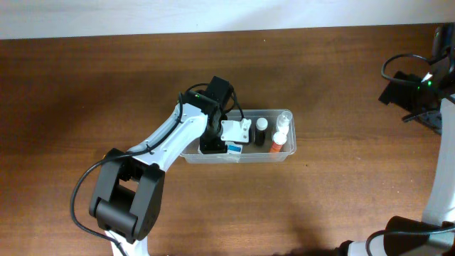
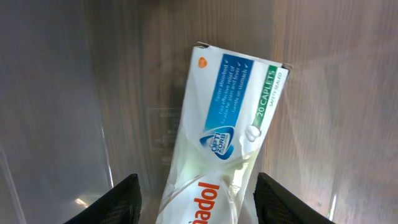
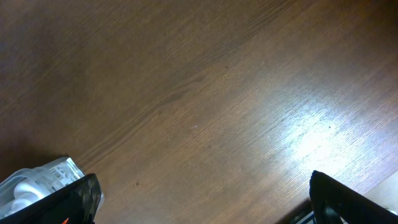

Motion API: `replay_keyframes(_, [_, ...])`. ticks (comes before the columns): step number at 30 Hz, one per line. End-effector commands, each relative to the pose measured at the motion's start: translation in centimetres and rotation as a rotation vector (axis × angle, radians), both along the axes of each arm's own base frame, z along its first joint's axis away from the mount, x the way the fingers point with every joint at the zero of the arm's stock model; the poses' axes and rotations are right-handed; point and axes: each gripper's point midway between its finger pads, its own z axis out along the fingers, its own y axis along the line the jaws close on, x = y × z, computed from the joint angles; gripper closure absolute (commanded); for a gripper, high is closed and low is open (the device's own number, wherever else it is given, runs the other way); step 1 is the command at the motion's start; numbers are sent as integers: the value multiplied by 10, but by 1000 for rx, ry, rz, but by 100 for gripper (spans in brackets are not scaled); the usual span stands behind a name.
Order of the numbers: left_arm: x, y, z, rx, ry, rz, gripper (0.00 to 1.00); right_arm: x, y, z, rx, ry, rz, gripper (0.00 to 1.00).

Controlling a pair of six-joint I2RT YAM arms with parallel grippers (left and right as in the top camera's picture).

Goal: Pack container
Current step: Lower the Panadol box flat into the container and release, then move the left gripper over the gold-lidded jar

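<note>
The container [image 1: 287,151], a clear plastic tub, sits at the table's middle. My left gripper [image 1: 213,139] reaches down into its left end. In the left wrist view a white and blue caplet box [image 2: 224,118] lies on the container floor, between the fingers of my left gripper [image 2: 196,202]. A narrow gap shows on each side of the box, so the jaws stand open around it. From overhead the box [image 1: 235,148] shows beside the gripper. My right gripper [image 3: 202,199] hangs wide open over bare wood at the far right, holding nothing.
A white-capped bottle [image 1: 261,125] and an orange bottle [image 1: 278,141] lie in the container's right half. The container's translucent wall [image 2: 50,124] rises close on the left of the box. A corner of the container [image 3: 37,177] shows in the right wrist view.
</note>
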Motion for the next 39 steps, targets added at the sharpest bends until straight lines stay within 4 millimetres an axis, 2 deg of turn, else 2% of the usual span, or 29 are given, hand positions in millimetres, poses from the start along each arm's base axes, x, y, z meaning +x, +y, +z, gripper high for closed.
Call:
replay_keyframes(1, [15, -10, 22, -47, -27, 111, 41, -1, -3, 8, -22, -20, -5, 2])
replay_keyframes(5, [26, -11, 65, -61, -66, 205, 41, -1, -3, 8, -22, -21, -5, 2])
replay_keyframes(9, [20, -7, 110, -86, -39, 377, 40, -1, -3, 8, -22, -20, -5, 2])
replay_keyframes(13, [1, 3, 143, -91, 27, 562, 30, -1, -3, 8, -22, -20, -5, 2])
replay_keyframes(14, [-4, 3, 148, -98, 47, 588, 17, -1, -3, 8, -22, -20, -5, 2])
replay_keyframes(15, [-8, 2, 151, -109, 68, 614, 5, -1, -3, 8, -22, -21, -5, 2])
replay_keyframes(16, [-11, 4, 153, -109, 81, 638, 2, -1, -3, 8, -22, -20, -5, 2])
replay_keyframes(21, [-23, 23, 150, -47, 140, 801, 1, -1, -3, 8, -22, -20, -5, 2])
replay_keyframes(25, [-14, 82, 147, 89, 76, 1176, 1, -1, -3, 8, -22, -20, -5, 2])
replay_keyframes(27, [-11, 105, 146, 119, 65, 1312, 1, -1, -3, 8, -22, -21, -5, 2])
replay_keyframes(31, [-4, 137, 147, 106, 77, 1491, 1, -1, -3, 8, -22, -20, -5, 2])
replay_keyframes(35, [5, 159, 148, 81, 63, 1583, 1, -1, -3, 8, -22, -20, -5, 2])
replay_keyframes(39, [11, 191, 134, 98, 47, 1709, 1, -1, -3, 8, -22, -21, -5, 2])
